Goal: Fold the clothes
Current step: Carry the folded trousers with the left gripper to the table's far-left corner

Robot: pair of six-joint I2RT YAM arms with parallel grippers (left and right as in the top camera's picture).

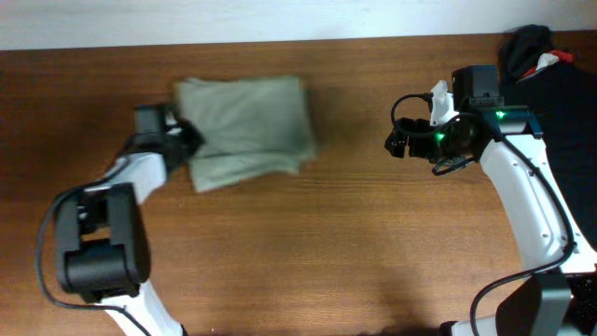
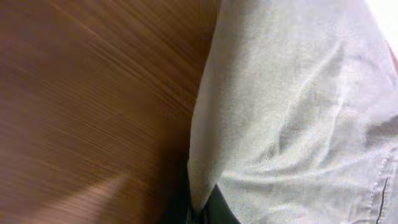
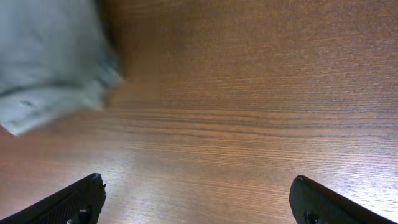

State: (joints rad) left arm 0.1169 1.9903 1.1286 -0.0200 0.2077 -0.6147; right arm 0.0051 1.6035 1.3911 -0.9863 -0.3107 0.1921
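Observation:
The light khaki shorts [image 1: 247,126] lie folded in a rough rectangle on the wooden table, left of centre. My left gripper [image 1: 189,142] is at their left edge. In the left wrist view the cloth [image 2: 292,106] fills the right side, and a fold of it is pinched between my dark fingers [image 2: 207,213] at the bottom. My right gripper [image 1: 398,140] is open and empty above bare table, well to the right of the shorts. In the right wrist view its fingers [image 3: 199,196] are wide apart, and a corner of the shorts [image 3: 43,68] shows at the upper left.
A black garment [image 1: 546,56] with a bit of red and white lies at the far right back corner, behind my right arm. The wooden table [image 1: 326,243] stretches between both arms.

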